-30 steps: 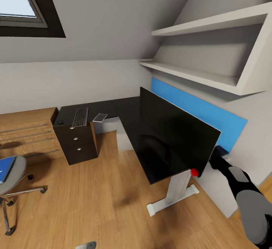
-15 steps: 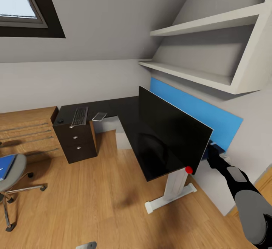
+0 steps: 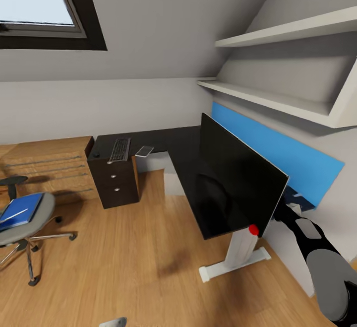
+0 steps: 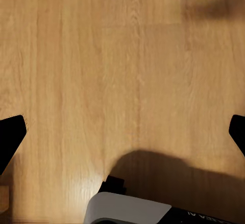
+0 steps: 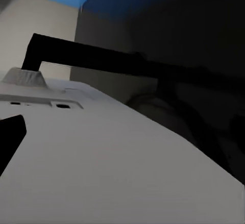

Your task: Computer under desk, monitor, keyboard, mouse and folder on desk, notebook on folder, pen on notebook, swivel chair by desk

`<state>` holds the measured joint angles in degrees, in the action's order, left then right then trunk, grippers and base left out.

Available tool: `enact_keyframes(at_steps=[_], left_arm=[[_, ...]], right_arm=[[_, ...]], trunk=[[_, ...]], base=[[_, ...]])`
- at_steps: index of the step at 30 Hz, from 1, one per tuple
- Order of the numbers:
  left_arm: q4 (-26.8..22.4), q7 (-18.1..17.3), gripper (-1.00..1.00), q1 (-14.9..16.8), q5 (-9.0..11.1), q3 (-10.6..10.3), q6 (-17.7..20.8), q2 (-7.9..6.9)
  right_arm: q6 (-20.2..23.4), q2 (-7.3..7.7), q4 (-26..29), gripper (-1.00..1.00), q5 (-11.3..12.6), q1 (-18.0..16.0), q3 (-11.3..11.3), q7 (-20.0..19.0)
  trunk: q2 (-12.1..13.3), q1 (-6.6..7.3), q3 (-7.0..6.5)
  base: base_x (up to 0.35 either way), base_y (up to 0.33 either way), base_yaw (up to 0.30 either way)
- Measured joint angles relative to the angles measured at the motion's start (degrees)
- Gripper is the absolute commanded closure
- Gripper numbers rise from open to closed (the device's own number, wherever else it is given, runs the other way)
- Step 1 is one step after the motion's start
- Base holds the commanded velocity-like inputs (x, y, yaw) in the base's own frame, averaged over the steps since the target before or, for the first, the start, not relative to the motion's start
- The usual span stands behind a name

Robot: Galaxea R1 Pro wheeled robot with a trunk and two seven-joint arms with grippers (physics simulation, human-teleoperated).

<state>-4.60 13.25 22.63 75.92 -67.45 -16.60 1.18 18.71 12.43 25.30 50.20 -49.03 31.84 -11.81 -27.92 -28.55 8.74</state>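
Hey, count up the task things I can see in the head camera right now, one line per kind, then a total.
Desk: 1
Monitor: 1
Keyboard: 1
Swivel chair: 1
Folder: 1
Small flat grey item beside the keyboard, possibly the notebook: 1
Small dark lump at the desk's end, possibly the mouse: 1
Total: 7

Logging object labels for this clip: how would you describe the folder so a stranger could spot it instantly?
Find the grey swivel chair on the wood floor, left of the black desk. The folder lies flat on its seat, a thin rectangle. It is bright blue against the grey padding.
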Motion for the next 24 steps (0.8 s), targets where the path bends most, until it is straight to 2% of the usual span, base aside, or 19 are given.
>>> enact_keyframes(at_steps=[15, 24], left_arm=[[0.0, 0.0, -1.0, 0.0, 0.0, 0.0, -0.14, -0.04], [0.0, 0.0, -1.0, 0.0, 0.0, 0.0, -0.27, -0.04]], right_arm=[[-0.06, -0.13, -0.02, -1.0, -0.25, 0.01, 0.02, 0.01], [-0.08, -0.72, -0.07, -1.0, -0.45, 0.02, 0.06, 0.0]], trunk=[[0.0, 0.0, 0.0], [0.0, 0.0, 0.0]], base=[[0.0, 0.0, 0.277], [0.0, 0.0, 0.277]])
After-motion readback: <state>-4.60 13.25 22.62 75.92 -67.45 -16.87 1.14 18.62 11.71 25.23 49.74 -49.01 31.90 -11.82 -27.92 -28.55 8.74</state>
